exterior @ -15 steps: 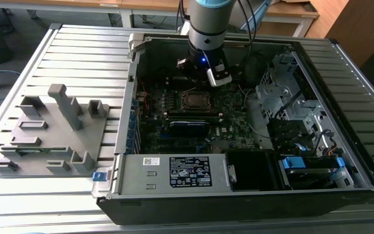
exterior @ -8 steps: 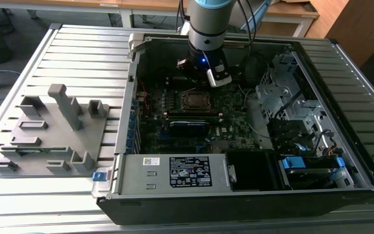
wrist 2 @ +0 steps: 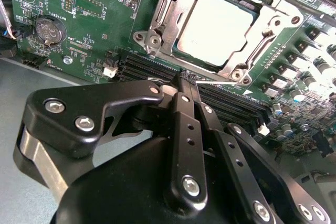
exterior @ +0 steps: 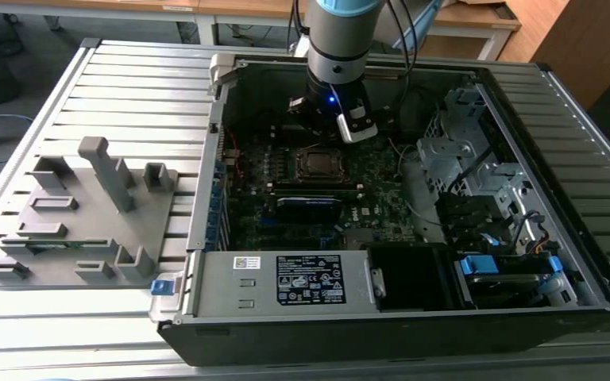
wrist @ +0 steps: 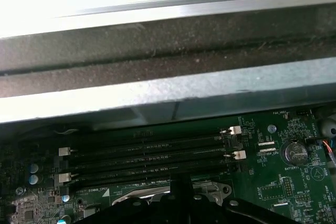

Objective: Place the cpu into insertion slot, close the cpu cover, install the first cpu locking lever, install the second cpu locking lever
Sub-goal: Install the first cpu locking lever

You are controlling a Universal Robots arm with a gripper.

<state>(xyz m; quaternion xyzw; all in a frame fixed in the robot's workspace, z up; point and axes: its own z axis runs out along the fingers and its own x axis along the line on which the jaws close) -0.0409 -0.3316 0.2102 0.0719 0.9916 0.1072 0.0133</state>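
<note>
- Silver-grey metal marks the cpu (wrist 2: 218, 23) in the second wrist view. It lies flat inside the insertion slot (wrist 2: 144, 38) on the green motherboard (wrist 2: 94, 14).
- The cpu cover (wrist 2: 164, 14) lies down around the chip, and its frame borders the bright top on all sides.
- I see the gripper (wrist 2: 185, 78) with its black fingers (wrist 2: 181, 129) drawn together until the tips meet, just off the socket's edge and over the black memory slots (wrist 2: 142, 66). The chip sits apart from the jaws, beyond their tips.
- A thin silvery rod (wrist 2: 220, 83) runs just beside the fingertips. I cannot tell whether the tips pinch it.
- In the exterior view the gripper (exterior: 332, 131) hangs inside the open computer case (exterior: 390, 333), just behind the socket with the cpu (exterior: 316, 163).
- A coin battery (wrist 2: 47, 29) sits well off to one side of the socket.
</note>
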